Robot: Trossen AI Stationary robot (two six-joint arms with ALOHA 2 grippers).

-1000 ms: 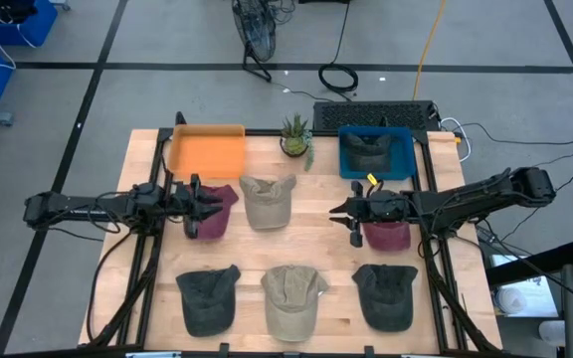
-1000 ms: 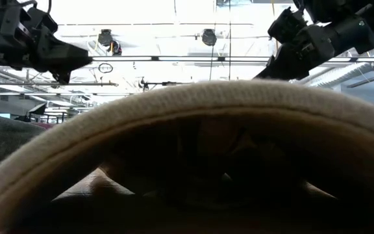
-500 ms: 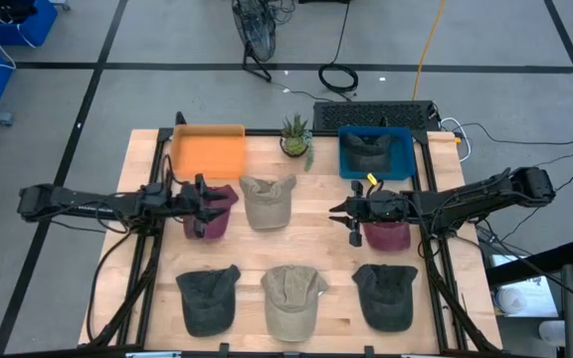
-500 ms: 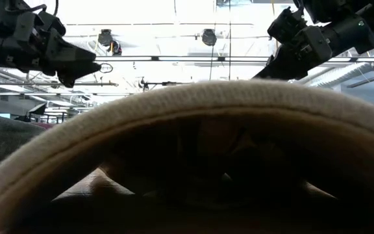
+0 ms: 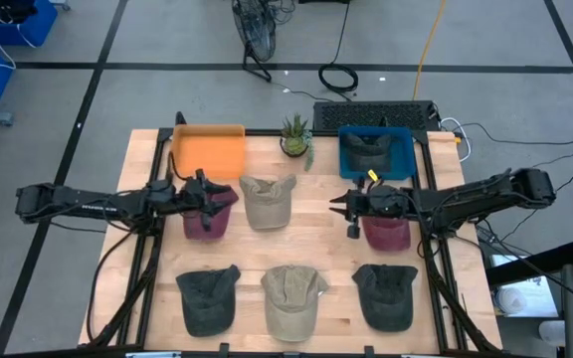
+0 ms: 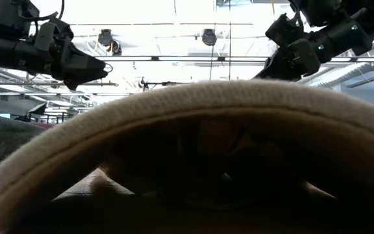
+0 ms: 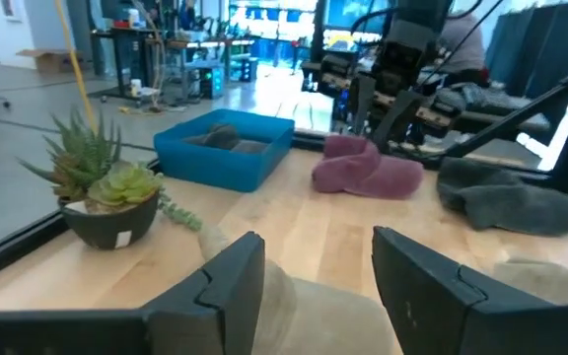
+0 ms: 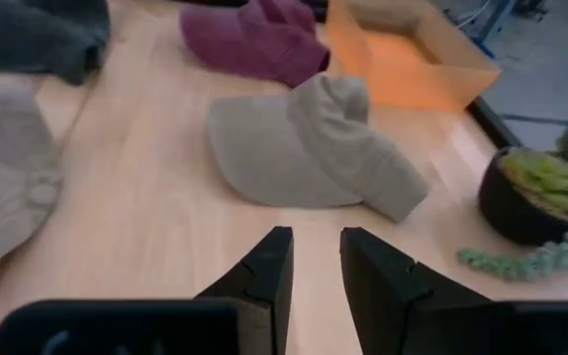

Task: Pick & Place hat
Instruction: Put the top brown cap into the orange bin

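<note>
- Above the worktop [image 5: 152, 288], the left gripper [image 5: 210, 198] hovers over the maroon hat [image 5: 210, 215] on the left, its jaws about half open with nothing between them
- On the right, the right gripper [image 5: 342, 210] hangs at the left edge of a second maroon hat [image 5: 387, 234], jaws narrowly parted and empty
- Between the two grippers lies a tan hat [image 5: 267, 201]
- Along the near edge sit a dark hat [image 5: 207, 297], another tan hat [image 5: 290, 299] and another dark hat [image 5: 385, 294]
- At the far edge stand an orange bin [image 5: 207, 150], a potted plant [image 5: 295, 135] and a blue bin [image 5: 375, 151] with a dark hat inside
</note>
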